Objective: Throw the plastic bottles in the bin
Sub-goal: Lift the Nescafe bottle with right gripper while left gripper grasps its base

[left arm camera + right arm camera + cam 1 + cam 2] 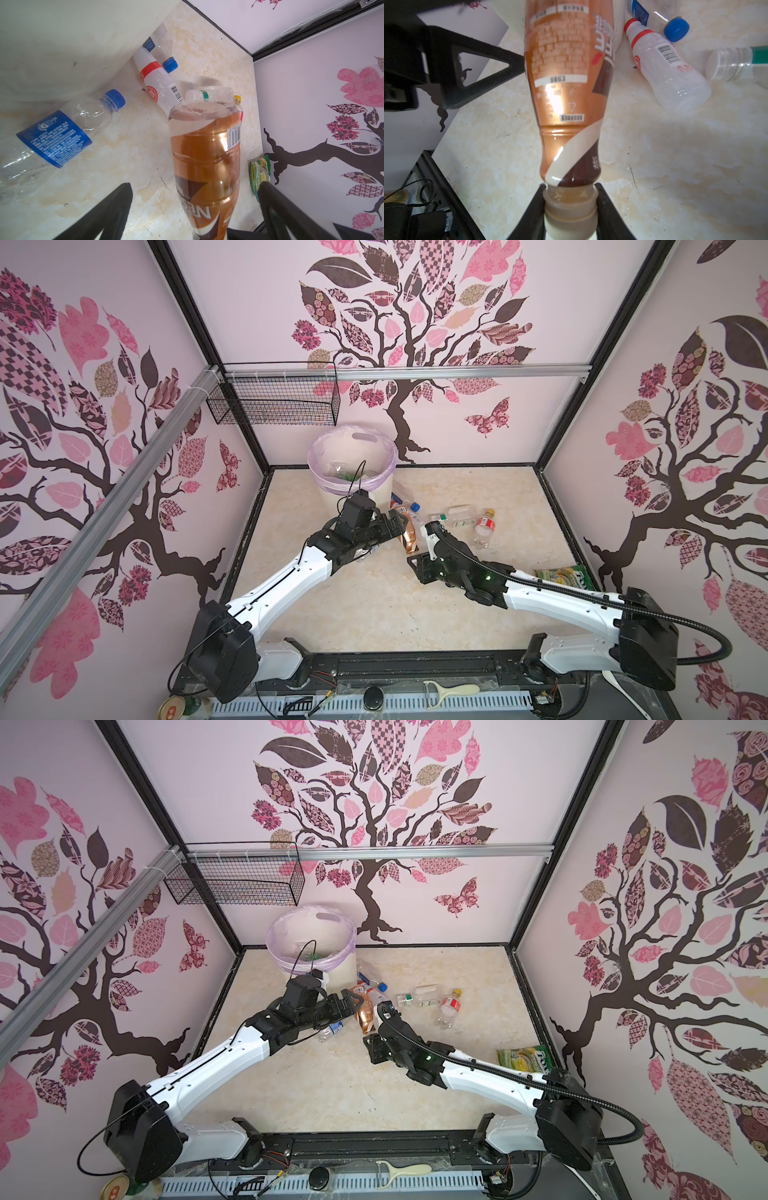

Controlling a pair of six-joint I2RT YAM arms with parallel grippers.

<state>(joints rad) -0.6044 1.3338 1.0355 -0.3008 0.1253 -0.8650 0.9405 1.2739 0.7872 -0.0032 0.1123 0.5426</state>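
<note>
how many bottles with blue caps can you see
2: one blue-capped bottle lies close by the bin beside the red-banded bottle; another blue-capped bottle lies under the left arm. More may be hidden inside the bin or behind the arms.

In both top views the right arm (561, 602) reaches from 4 o'clock toward 10 o'clock, with the right gripper (570, 187) clamped on the neck of a brown-labelled bottle (566, 72). The left arm (284, 578) extends from 7 o'clock toward 1 o'clock. The left gripper (195, 185) is spread wide astride that bottle's body.
</note>
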